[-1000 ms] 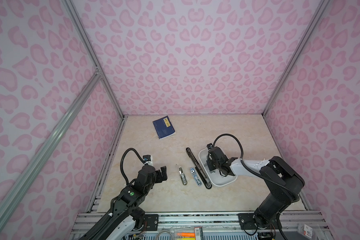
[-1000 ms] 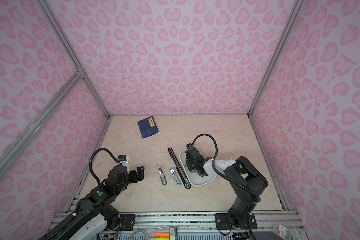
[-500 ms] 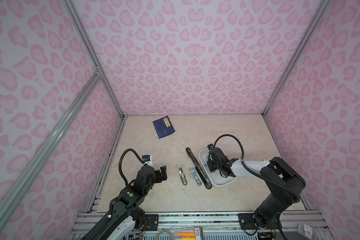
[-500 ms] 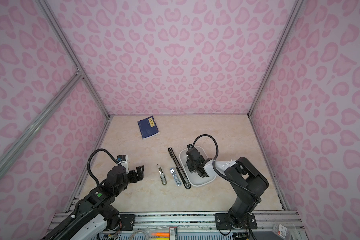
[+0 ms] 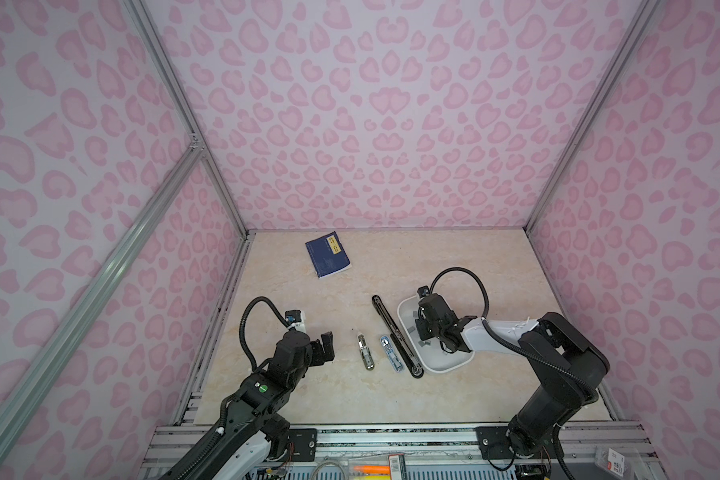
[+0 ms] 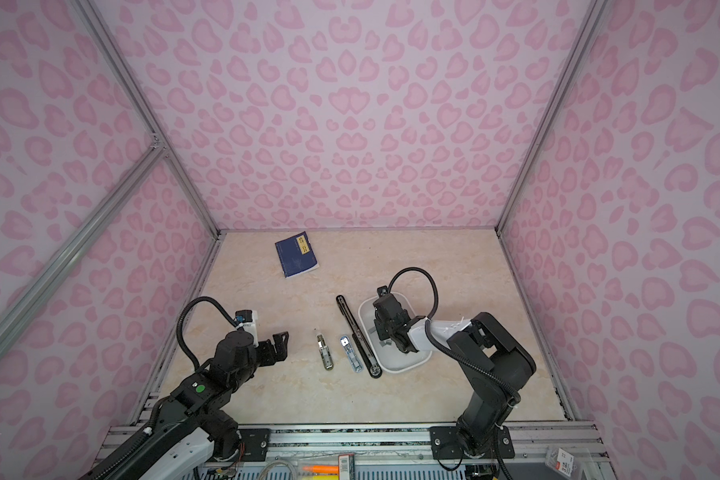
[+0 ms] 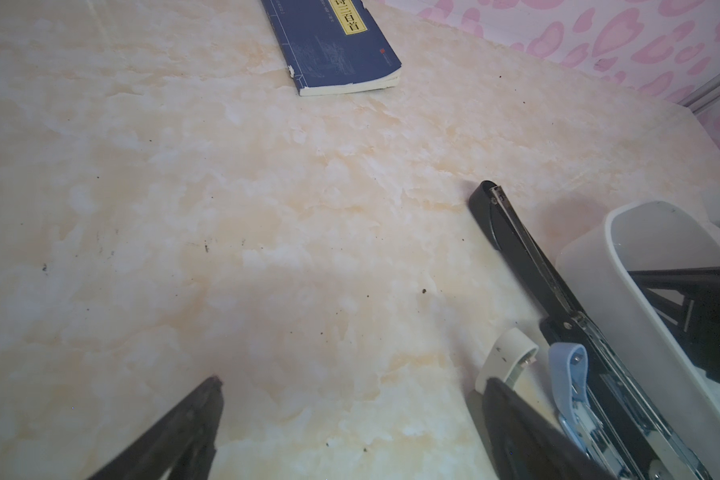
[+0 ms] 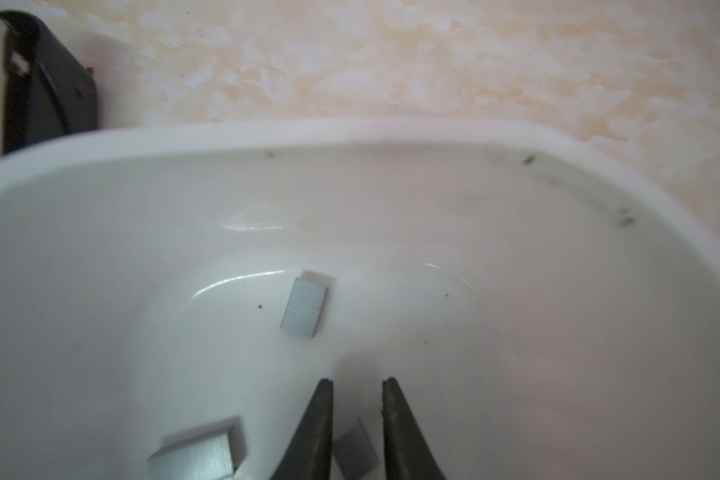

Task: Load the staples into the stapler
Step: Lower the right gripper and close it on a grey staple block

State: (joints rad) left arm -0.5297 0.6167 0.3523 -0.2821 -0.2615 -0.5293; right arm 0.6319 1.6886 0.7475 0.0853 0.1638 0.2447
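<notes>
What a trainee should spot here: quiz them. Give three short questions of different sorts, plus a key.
1. Where do the staples lie? A on the blue book; B in the white tray; C on the bare table.
2. True or false: the left gripper is open and holds nothing.
3. Fill in: the right gripper has its tips either side of a ____.
Key: 1 B; 2 true; 3 staple block.

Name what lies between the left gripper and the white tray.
In both top views: a pale mini stapler, a blue mini stapler, then the long black stapler beside the tray.
</notes>
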